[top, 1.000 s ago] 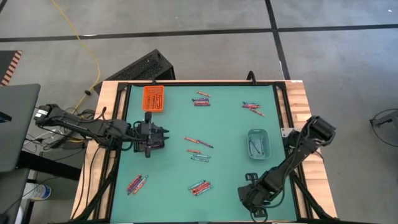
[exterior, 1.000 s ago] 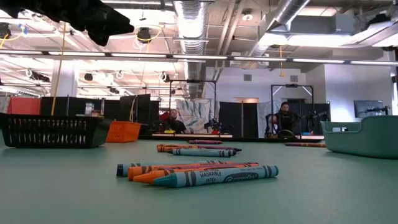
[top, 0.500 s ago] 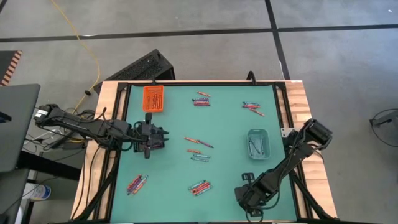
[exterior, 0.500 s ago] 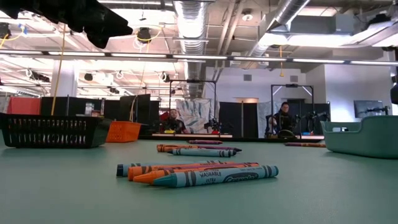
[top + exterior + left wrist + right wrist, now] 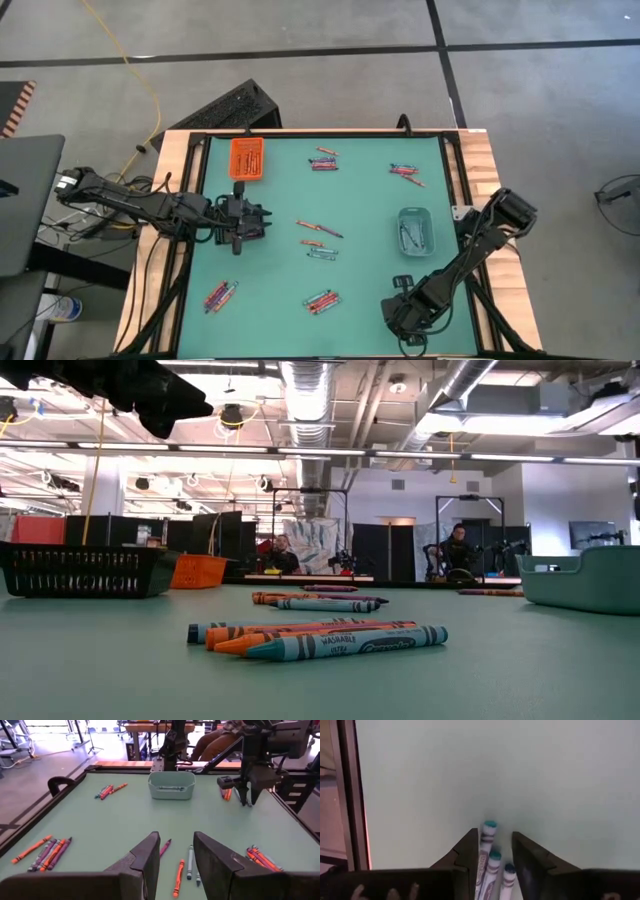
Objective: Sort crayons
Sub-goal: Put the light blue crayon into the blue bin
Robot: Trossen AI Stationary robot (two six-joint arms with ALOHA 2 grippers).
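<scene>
**Tutor:** Compared with a second ago, only the right arm has stirred: it swayed slightly and is back almost where it was. The left arm and every loose crayon lie unchanged.

**Student:** What sits nearest?

**Tutor:** The right claw [image 5: 405, 322], low at the table's [image 5: 270, 270] near edge, right of centre. Its fingers [image 5: 470, 845] are part open around three crayons, two teal-tipped and one navy-tipped, which jut forward side by side between them.

**Student:** And just beyond?

**Tutor:** A near cluster [image 5: 320, 640] of orange, red and teal crayons lying flat near the middle of the front. A second cluster [image 5: 220, 295] lies towards the left edge.

**Student:** Mid-table?

**Tutor:** Two small groups, one [image 5: 320, 249] closer and one [image 5: 320, 229] just behind it. To their left hovers the left claw [image 5: 250, 222], raised above the surface. Its fingers [image 5: 150, 852] stand apart with nothing between them. To the right stands a grey tray [image 5: 401, 232] with a few crayons inside.

**Student:** Farther back?

**Tutor:** An orange tray [image 5: 247, 158] by the far left corner, a far-centre group [image 5: 322, 158] and a far-right group [image 5: 405, 172]. A black basket [image 5: 80, 570] shows left of the orange tray in the low view.

**Student:** Beyond the table?

**Tutor:** Two seated people [image 5: 283, 555] in the room behind.
</scene>
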